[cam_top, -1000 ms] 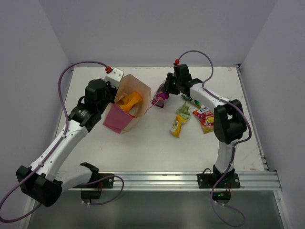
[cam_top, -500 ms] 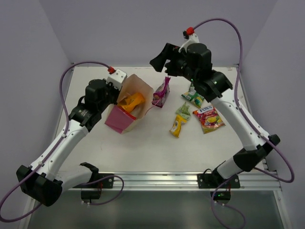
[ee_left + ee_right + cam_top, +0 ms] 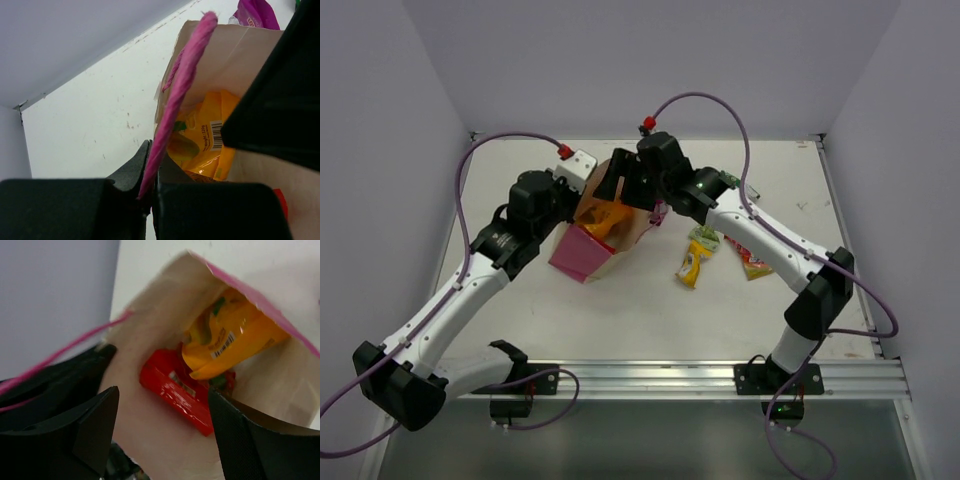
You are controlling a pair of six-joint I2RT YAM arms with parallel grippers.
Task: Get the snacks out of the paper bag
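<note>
The paper bag (image 3: 582, 252) leans open on the table at centre left, tan inside with a pink side. My left gripper (image 3: 568, 198) is shut on its pink cord handle (image 3: 183, 82) at the bag's left rim. My right gripper (image 3: 623, 186) is open and hovers just over the bag's mouth. In the right wrist view it (image 3: 162, 396) stands over a red packet (image 3: 184, 396) and an orange packet (image 3: 227, 337) lying inside the bag (image 3: 150, 327). The orange packet also shows from above (image 3: 601, 214) and in the left wrist view (image 3: 202, 145).
On the table right of the bag lie a yellow-green packet (image 3: 691, 264), a green packet (image 3: 703, 235) and a pink-red packet (image 3: 753, 260), partly under my right arm. A purple packet (image 3: 257, 12) lies just right of the bag. White walls close in the table.
My right arm left the purple packet on the table, rose, and swung left to the bag's mouth. My left gripper and the bag shifted slightly right.
</note>
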